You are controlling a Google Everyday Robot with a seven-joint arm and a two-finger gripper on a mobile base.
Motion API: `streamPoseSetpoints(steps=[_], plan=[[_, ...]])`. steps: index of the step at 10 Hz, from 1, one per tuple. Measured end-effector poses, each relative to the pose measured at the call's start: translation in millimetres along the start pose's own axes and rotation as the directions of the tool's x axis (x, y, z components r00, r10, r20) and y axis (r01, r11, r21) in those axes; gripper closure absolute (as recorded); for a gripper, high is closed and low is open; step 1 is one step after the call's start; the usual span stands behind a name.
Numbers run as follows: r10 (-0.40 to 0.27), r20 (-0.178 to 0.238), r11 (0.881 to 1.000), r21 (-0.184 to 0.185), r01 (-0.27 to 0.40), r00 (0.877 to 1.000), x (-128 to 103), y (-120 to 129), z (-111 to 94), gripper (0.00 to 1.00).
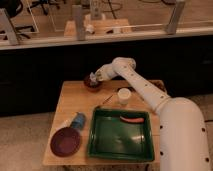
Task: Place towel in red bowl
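Observation:
A small dark red bowl [92, 86] stands at the back of the wooden table [75, 102], left of centre. My gripper [95, 77] reaches in from the right and hangs just over the bowl. A pale, bluish-white bundle that looks like the towel [91, 78] sits at the gripper's tip, at or just above the bowl's opening. I cannot tell whether the towel rests in the bowl or is still held.
A green tray [95, 135] fills the front right of the table, with a red-orange item [131, 119] in it. A white cup [124, 95] stands behind the tray. A maroon plate [65, 141] and a blue object [78, 120] lie at the front left.

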Motion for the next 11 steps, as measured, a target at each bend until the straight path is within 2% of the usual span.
streamPoseSetpoints(steps=[4, 5, 7, 9, 11], plan=[[0.031, -0.032, 0.999, 0.012, -0.031, 0.999, 17, -7, 25, 0.99], [0.042, -0.041, 0.999, 0.011, -0.042, 0.998, 24, -7, 31, 0.95], [0.069, -0.051, 0.998, 0.015, -0.069, 0.996, 31, -11, 46, 0.74], [0.085, -0.063, 0.996, 0.025, -0.083, 0.994, 42, -12, 48, 0.56], [0.085, -0.063, 0.996, 0.034, -0.083, 0.994, 43, -15, 50, 0.36]])
